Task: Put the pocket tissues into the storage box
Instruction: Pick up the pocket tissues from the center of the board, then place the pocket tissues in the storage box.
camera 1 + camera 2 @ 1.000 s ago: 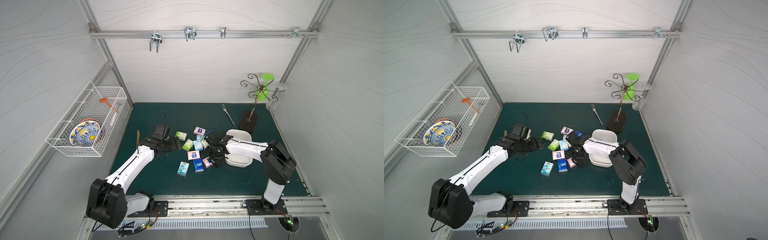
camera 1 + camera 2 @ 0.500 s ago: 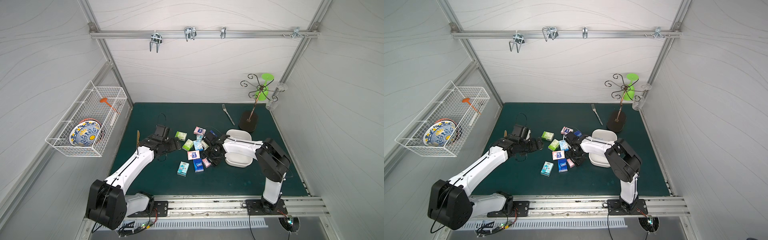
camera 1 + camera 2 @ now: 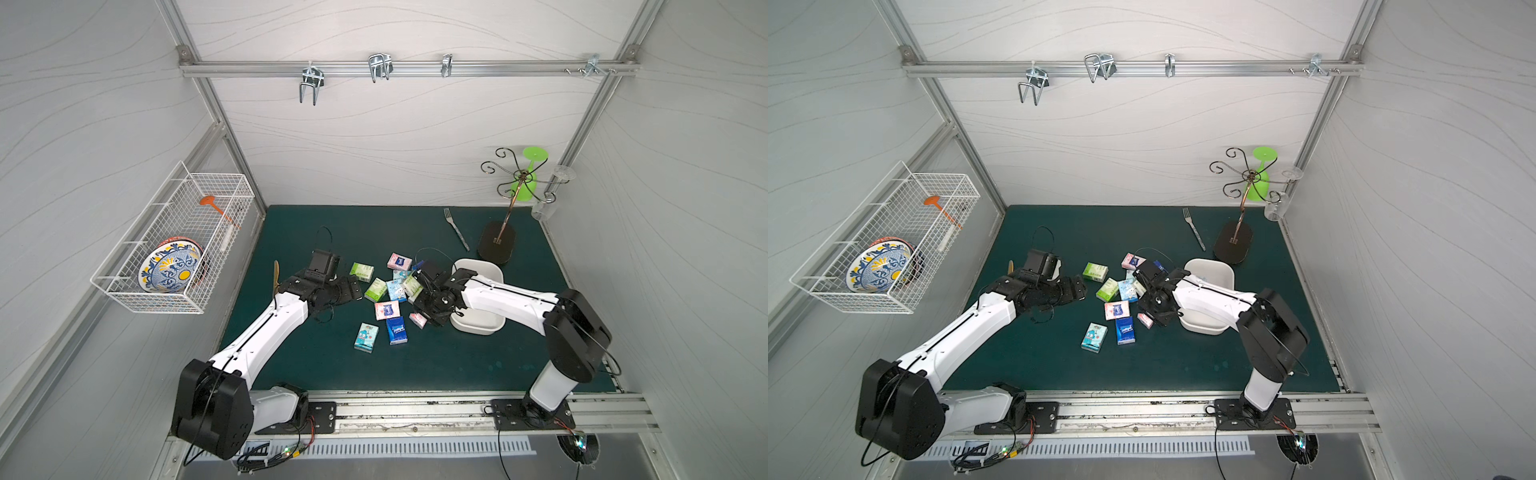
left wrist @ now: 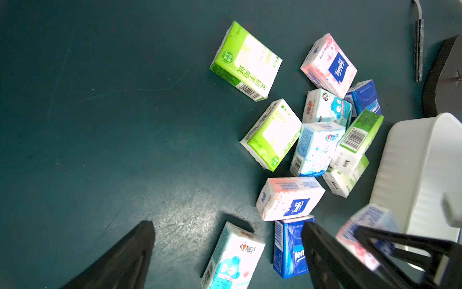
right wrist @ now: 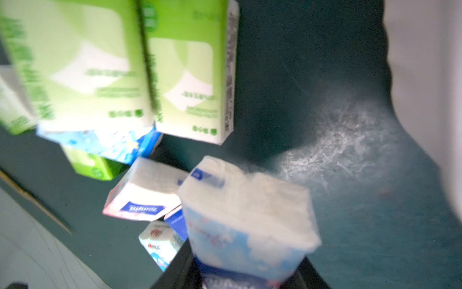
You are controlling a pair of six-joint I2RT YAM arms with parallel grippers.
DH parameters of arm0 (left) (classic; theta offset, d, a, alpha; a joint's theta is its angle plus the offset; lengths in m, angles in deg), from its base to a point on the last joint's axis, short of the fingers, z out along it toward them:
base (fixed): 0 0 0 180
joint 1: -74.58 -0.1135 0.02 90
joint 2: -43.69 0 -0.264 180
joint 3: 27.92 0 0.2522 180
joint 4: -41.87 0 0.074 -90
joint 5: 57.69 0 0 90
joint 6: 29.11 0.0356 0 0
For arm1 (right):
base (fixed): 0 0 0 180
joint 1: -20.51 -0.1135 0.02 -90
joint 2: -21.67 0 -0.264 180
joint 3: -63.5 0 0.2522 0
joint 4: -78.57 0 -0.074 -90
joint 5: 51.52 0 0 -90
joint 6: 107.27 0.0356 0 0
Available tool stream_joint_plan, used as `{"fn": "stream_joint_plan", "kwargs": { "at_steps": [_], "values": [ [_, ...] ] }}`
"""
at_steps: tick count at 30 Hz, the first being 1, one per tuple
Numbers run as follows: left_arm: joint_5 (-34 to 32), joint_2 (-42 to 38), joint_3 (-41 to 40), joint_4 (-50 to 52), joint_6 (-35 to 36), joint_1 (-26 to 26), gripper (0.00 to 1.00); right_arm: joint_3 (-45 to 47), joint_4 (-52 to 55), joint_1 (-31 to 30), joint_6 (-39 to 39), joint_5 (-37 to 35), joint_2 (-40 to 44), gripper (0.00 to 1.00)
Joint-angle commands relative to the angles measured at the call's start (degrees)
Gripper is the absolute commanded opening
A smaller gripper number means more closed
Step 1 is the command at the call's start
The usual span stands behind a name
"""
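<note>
Gripping a pink packet [image 5: 250,212] in the right tool [image 5: 246,276], black fingers [image 5: 172,277] sitting against two opposite sides of it. Holding that packet just beside the storage box [image 3: 484,329], on the box's side facing the left arm, outside the rim and blurred in both wrist views. Hanging the left tool [image 4: 228,225] over the desk [image 3: 374,232] with jaws spread wide and nothing between them, at the edge of the packet scatter farthest from the storage box. Leaving the other pocket tissues [image 3: 387,309] lying loose on the desk between that tool and the storage box: green, light blue, pink and dark blue ones, several touching or leaning on each other. Covering much of the storage box with the right arm, showing the green desk around it. Carrying a patterned plate [image 3: 174,270] and an orange-handled utensil [image 3: 216,210] in the white wire basket [image 3: 145,232], well apart from the storage box, on the side wall beyond the left arm.
</note>
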Motion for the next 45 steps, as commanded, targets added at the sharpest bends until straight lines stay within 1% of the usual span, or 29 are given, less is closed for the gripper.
{"fn": "stream_joint_plan", "kwargs": {
  "at_steps": [1,6,9,12,14,18,20,24,29,37,45],
  "values": [
    [-0.32,0.19,0.96,0.41,0.66,0.14,0.96,1.54,3.93,-0.5,-10.4,-2.0,5.14,0.43],
    [0.73,1.48,1.64,-0.01,0.06,0.13,0.96,1.89,5.7,0.01,-21.75,-0.08,9.98,0.41],
    [1.62,2.4,2.21,-0.15,-0.39,0.15,0.96,0.66,5.69,2.32,-31.91,3.84,11.6,0.42],
    [2.71,3.19,2.84,-0.2,-0.55,0.14,0.96,-1.28,8.93,7.18,-43.07,6.95,12.45,0.44],
    [3.84,3.76,3.39,0.04,-0.49,0.18,0.96,-2.34,11.65,11.96,-49.86,9.79,12.78,0.44],
    [5.54,4.51,3.77,0.31,-0.05,0.17,0.95,-3.69,15.55,21.24,-57.83,11.47,12.53,0.45],
    [5.85,4.63,3.68,0.41,-0.05,0.2,0.95,-4.53,16.24,25.3,-60.16,12.3,11.32,0.45],
    [6.75,4.83,3.59,0.37,0.04,0.19,0.95,-6.28,15.94,28.62,-63.22,12.04,6.73,0.45],
    [6.76,4.26,3.86,1.58,1.3,0.2,0.95,-10.52,14.87,29.89,-64.95,10.43,-1.33,0.44],
    [5.74,2.81,2.38,2.27,1.89,0.21,0.95,-18.04,18.01,30.24,-67.37,6.76,-12.65,0.46],
    [5.31,3.24,2.61,2.35,2.24,0.22,0.96,-17.62,18.07,31.19,-65.42,4.29,-14.43,0.47]
  ]
}}
